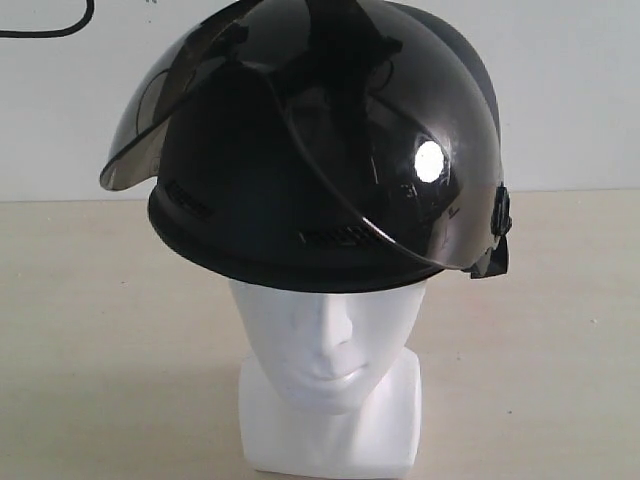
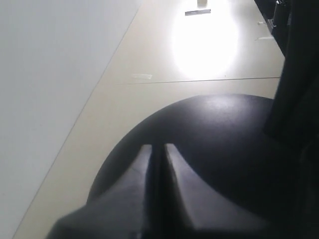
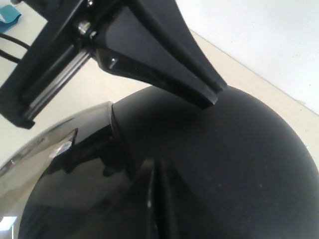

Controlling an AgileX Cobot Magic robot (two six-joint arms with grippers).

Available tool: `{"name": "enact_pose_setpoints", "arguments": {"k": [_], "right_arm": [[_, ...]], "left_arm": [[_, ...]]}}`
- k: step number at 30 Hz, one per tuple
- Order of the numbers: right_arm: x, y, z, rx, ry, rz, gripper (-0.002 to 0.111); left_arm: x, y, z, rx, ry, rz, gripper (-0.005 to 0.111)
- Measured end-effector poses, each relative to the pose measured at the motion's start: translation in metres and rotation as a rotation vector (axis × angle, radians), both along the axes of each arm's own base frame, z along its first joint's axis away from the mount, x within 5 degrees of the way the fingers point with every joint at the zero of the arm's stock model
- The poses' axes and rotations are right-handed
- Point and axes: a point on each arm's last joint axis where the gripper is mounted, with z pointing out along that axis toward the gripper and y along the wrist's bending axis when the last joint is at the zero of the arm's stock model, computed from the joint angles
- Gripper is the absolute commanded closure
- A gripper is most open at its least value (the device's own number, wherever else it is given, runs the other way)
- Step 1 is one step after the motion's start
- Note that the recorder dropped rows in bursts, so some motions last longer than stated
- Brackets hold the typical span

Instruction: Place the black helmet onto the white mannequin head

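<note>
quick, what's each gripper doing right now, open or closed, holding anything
left gripper: closed, holding nothing, tips over the black helmet.
right gripper: closed, holding nothing, also over the helmet.

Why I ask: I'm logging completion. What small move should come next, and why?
Probably lift both grippers straight up. The black helmet already sits on the white mannequin head, rim at the brow; the left gripper and right gripper are shut at its crown, gripping nothing, so a sideways exit might drag it.
</note>
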Motion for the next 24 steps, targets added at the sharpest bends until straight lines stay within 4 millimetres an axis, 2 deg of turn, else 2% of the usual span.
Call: {"name": "enact_pose_setpoints", "arguments": {"k": [8,17,24], "right_arm": [[-0.002,0.000,0.000,-0.007,0.006,0.027,0.108],[-0.010,0.007,0.002,0.062,0.060,0.102,0.108],[-0.008,0.003,0.002,0.027,0.028,0.082,0.108]], "left_arm": [[0.002,-0.016,-0.006,-0.005,0.032,-0.025,0.102],[0.004,-0.020,-0.008,-0.016,0.041,-0.023,0.102],[0.004,-0.020,-0.008,-0.016,0.042,-0.023,0.102]]}}
